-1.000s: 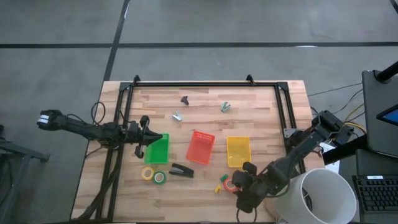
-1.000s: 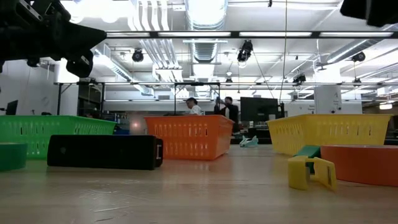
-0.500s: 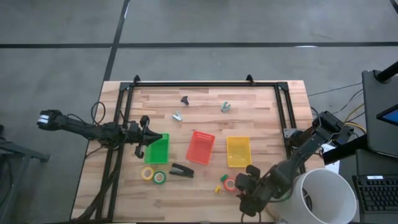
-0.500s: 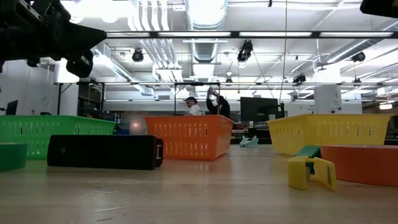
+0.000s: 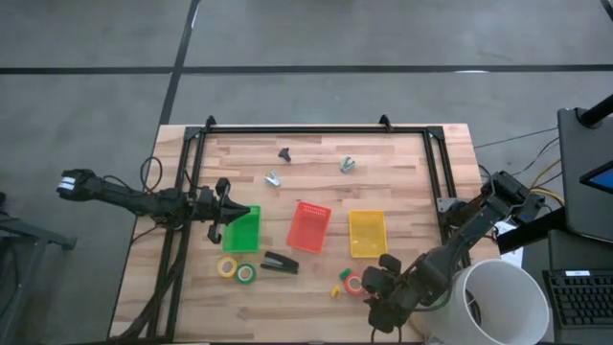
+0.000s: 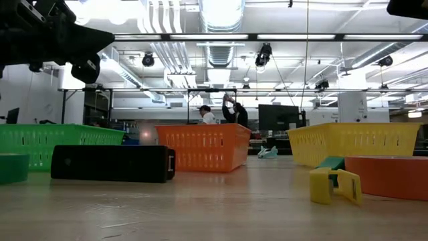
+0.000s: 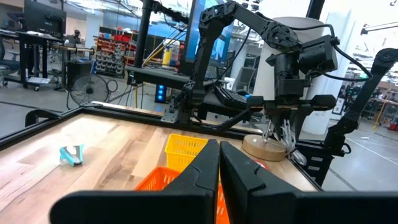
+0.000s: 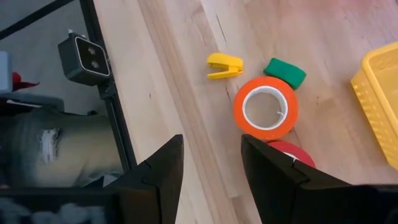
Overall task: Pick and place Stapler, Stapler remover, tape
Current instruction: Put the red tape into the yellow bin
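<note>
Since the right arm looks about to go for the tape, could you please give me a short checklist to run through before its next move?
1. Right gripper open with nothing between its fingers: ok.
2. Orange tape roll lying flat and uncovered: ok.
3. Gripper lined up over that roll: not ok; the roll sits ahead of the fingers.
4. Room around the roll: not ok; a green piece and a red roll touch or nearly touch it, and a yellow piece lies close.
5. Left gripper out of the way: ok; shut, empty, at the green bin.
6. Which bin takes the tape: cannot tell.
</note>
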Robot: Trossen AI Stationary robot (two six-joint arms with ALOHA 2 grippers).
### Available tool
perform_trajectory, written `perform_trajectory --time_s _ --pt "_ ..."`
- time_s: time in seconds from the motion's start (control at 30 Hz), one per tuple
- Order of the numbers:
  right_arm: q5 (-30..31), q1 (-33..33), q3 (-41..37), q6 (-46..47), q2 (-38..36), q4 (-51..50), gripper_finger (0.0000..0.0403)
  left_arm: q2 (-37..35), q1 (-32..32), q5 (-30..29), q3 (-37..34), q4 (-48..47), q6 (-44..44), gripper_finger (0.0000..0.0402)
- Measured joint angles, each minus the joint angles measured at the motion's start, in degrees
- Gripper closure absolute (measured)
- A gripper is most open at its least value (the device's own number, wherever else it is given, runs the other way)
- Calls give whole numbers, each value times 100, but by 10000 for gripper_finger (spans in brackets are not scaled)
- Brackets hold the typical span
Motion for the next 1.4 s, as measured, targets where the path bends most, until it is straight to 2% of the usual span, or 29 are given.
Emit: perform_trajectory --time_s 0.3,1.4 --pt "-111 0 0 27 0 1 241 0 0 0 0 1 0 385" --pt "-149 96 0 135 2 12 259 -1 0 -1 -2 1 0 385"
